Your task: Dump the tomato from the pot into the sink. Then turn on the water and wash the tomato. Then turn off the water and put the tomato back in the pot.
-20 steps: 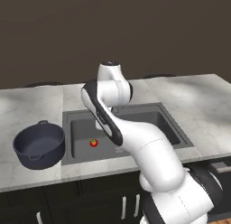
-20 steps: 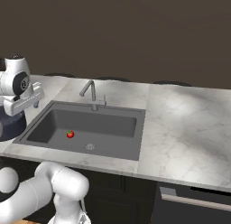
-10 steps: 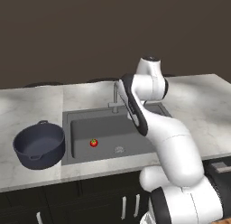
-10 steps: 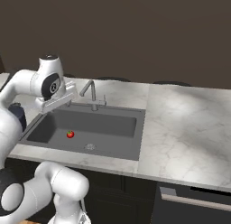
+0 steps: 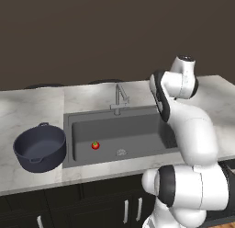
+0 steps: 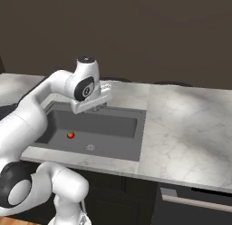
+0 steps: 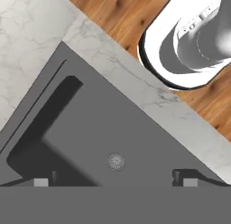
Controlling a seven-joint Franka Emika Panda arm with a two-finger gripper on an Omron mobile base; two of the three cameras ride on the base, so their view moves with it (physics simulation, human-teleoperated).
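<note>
The tomato (image 5: 95, 145) (image 6: 70, 134) lies on the floor of the sink (image 5: 69, 119) (image 6: 141, 129) (image 7: 135, 137), left of the round drain (image 5: 120, 152) (image 6: 90, 147) (image 7: 116, 161). On the counter left of the sink stands the pot (image 5: 39, 149), upright, with nothing showing inside. My gripper (image 5: 164, 113) (image 6: 96, 105) (image 7: 115, 181) hangs open and empty above the right part of the basin, pointing down, well to the right of the tomato and near the faucet (image 5: 119, 97). Both fingertips (image 7: 41, 182) stand wide apart.
Marble counter (image 6: 190, 129) runs on both sides of the sink. Dark cabinet doors (image 5: 92, 208) sit below it, with a dishwasher front (image 6: 195, 203) at the right. Wooden floor (image 7: 117, 15) shows past the counter's front edge.
The arm has swung from the pot's side rightward across the sink to its right part. The tomato and pot have stayed put. The jaws have stayed open.
</note>
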